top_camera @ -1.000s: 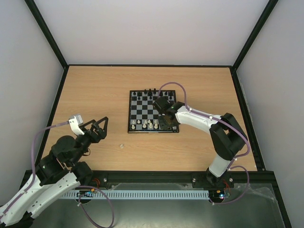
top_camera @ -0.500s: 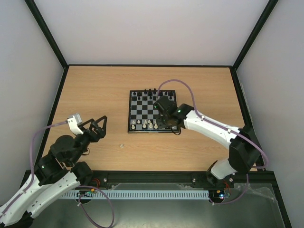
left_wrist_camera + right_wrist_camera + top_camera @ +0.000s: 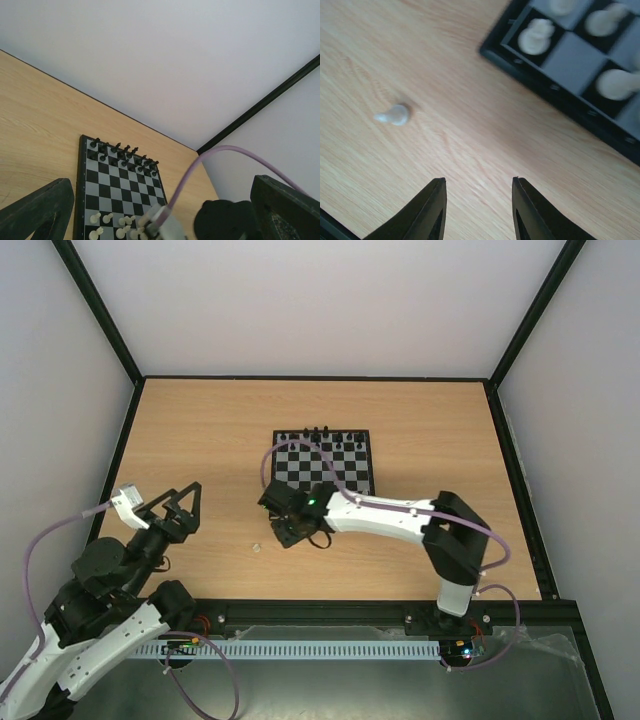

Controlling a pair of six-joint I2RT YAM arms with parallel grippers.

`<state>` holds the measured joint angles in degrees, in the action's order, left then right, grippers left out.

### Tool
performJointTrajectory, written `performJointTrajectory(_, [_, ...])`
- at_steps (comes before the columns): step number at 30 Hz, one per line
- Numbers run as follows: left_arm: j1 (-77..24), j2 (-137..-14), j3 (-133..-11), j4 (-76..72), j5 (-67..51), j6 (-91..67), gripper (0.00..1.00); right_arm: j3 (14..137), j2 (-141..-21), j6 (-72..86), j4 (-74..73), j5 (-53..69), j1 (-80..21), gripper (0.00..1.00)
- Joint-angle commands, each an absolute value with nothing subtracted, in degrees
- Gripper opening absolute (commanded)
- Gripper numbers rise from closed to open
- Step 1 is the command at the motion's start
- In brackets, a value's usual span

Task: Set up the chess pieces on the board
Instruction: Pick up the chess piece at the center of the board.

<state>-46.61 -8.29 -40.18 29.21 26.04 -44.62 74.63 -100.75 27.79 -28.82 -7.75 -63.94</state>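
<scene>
The board (image 3: 345, 465) lies mid-table, with black figures along its far rows. One whitish chess piece (image 3: 256, 548) stands upright on the wood, off the board's near left corner. It also shows in the right wrist view (image 3: 394, 115). My right gripper (image 3: 285, 527) hovers over bare wood between that piece and the board corner (image 3: 560, 90); it is open and empty (image 3: 479, 182). Several whitish pieces (image 3: 536, 36) stand on the board's near rows and also show in the left wrist view (image 3: 115, 222). My left gripper (image 3: 180, 505) is open and empty, far left of the board.
Black frame rails run along the table's left edge (image 3: 118, 455) and right edge (image 3: 515, 480). The right arm (image 3: 400, 515) stretches across the board's near edge, its purple cable (image 3: 210, 160) arching above. The left wrist view looks over the board (image 3: 120, 195) toward the back wall.
My right gripper swept left from the board's near right squares to the wood off its near left corner. My left arm drew back to the left and nearer.
</scene>
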Motion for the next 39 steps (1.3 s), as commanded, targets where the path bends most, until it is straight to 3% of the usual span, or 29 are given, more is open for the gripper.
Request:
performJointTrajectory(1, [-46.7,-6.8,-41.5,31.3,27.1,-44.6,1.0,80.7,-106.8,29.3,-30.1,-6.7,-67.0,0.37])
performJointTrajectory(15, [-46.7,-4.4,-41.8,32.7,26.0,-44.4,0.99,91.9,-117.8,30.0,-33.0,-4.8,-70.7,0.18])
performJointTrajectory(22, [-46.8,-3.9,-41.4,32.8,26.2,-44.0,1.0,94.2,-119.6,30.3,-34.1,-4.8,-70.9,0.38])
performJointTrajectory(39, [-46.7,-3.2,-41.0,33.0,26.3,-44.1,1.0,97.9,-124.9,30.0,-35.6,-5.9,-70.8,0.35])
